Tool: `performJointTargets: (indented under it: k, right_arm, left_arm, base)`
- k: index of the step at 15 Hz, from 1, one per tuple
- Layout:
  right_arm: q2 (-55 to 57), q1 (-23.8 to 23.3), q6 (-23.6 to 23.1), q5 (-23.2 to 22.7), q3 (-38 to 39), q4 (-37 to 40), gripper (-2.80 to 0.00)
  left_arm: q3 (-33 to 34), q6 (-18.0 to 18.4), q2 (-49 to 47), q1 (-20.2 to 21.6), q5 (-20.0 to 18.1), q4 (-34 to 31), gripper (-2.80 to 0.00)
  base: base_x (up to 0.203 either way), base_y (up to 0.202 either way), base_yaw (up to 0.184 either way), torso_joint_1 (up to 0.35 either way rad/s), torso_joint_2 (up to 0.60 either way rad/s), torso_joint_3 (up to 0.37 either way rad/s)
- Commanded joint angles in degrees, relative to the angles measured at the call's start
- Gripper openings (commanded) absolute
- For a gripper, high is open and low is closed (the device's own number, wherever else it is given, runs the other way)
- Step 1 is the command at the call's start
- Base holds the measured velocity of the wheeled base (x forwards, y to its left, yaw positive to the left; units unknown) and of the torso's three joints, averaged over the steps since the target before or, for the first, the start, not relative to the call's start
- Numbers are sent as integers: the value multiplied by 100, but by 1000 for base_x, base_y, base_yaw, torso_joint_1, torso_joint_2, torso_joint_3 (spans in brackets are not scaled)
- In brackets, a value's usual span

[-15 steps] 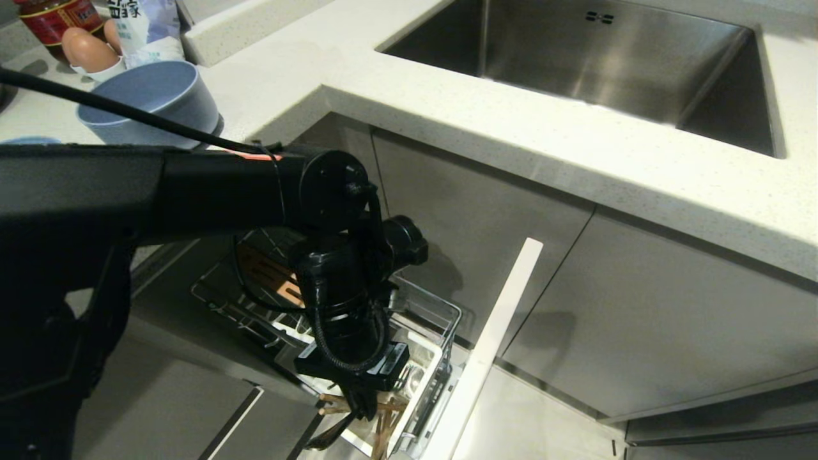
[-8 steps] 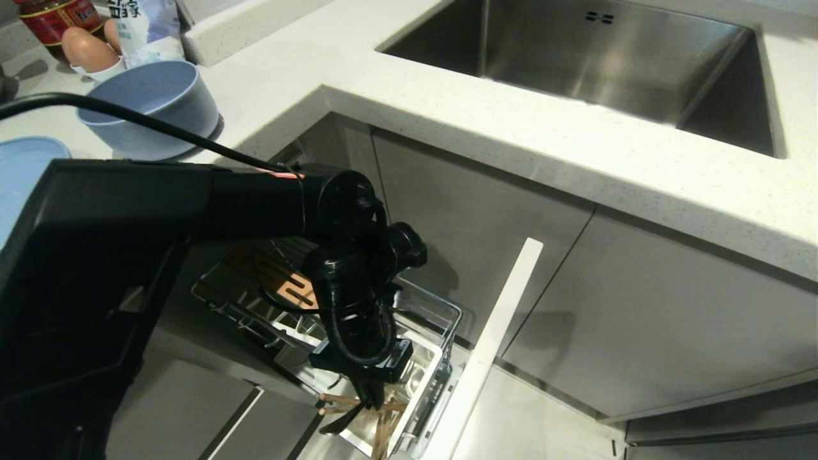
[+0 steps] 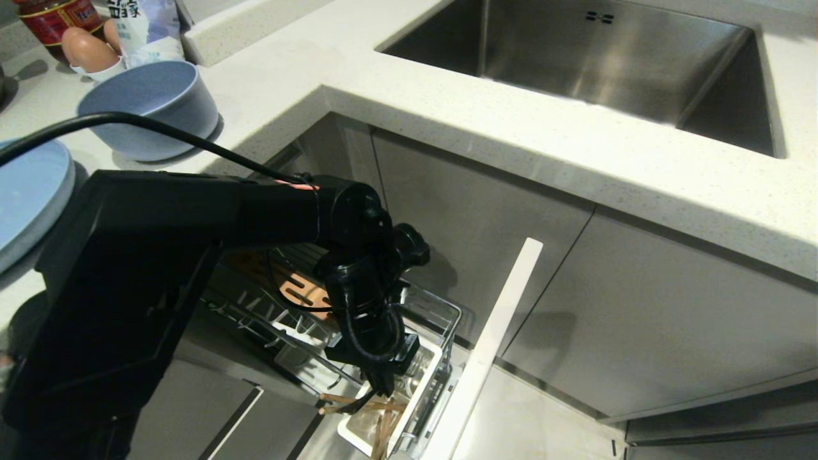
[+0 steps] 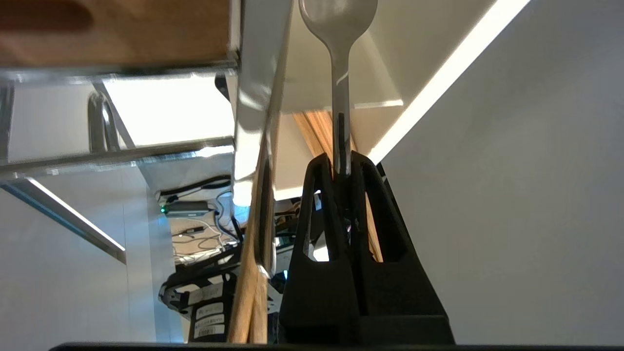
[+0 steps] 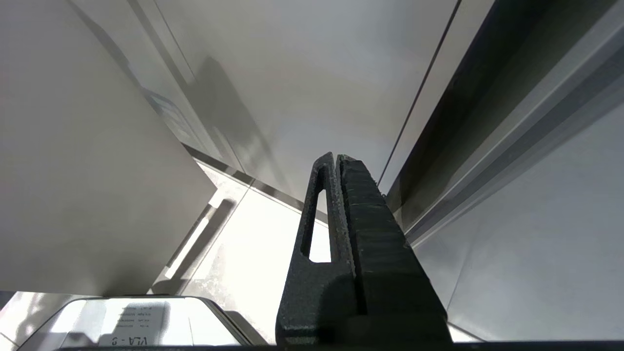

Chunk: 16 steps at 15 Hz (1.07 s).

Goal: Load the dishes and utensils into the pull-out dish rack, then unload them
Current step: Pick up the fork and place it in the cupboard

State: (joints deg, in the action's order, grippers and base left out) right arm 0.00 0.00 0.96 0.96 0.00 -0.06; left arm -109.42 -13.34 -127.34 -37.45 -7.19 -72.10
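Tabletop [image 3: 486, 121]: white speckled, steel sink [image 3: 594, 57] set in at the far side.

Pull-out dish rack [image 3: 441, 319]: drawn out below the tabletop's front edge, white front panel [image 3: 492, 345] standing at its outer end. Wooden strip [image 3: 300, 291] partly visible behind the arm.

Plate [image 3: 25, 191]: light blue, on the tabletop near its left edge. Bowl [image 3: 150, 105]: light blue, upright, just behind the plate, apart from it.

Left pincer [image 4: 342, 161]: pointing down over the rack's white cutlery box [image 3: 415, 409], jaws closed on the handle of the metal spoon [image 4: 339, 58]. Chopsticks [image 3: 377, 415]: inside the cutlery box, leaning, beside the spoon.

Right pincer [image 5: 336, 161]: parked low beside the grey cabinet fronts, jaws pressed together, empty.
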Motion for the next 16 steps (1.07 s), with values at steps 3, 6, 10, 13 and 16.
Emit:
performJointTargets:
  k: [3,6,10,13,16]
  right_arm:
    - [0,0,0,0,1,-3,-280]
    - [0,0,0,0,0,-3,-280]
    - [0,0,0,0,9,-3,-280]
    - [0,0,0,0,7,-3,-280]
    - [0,0,0,0,3,-3,-280]
  left_arm:
    - [0,-2,-46,18,-1,-15,-280]
    - [0,-2,-20,18,-1,-31,-280]
    - [0,-2,16,18,-1,-25,-280]
    - [0,-2,73,18,-1,-24,-280]
    - [0,7,130,10,-1,-59,0]
  base:
    - [0,0,0,0,0,0]
    - [0,0,0,0,0,0]
    - [0,0,0,0,0,0]
    - [0,0,0,0,0,0]
    - [0,0,0,0,0,0]
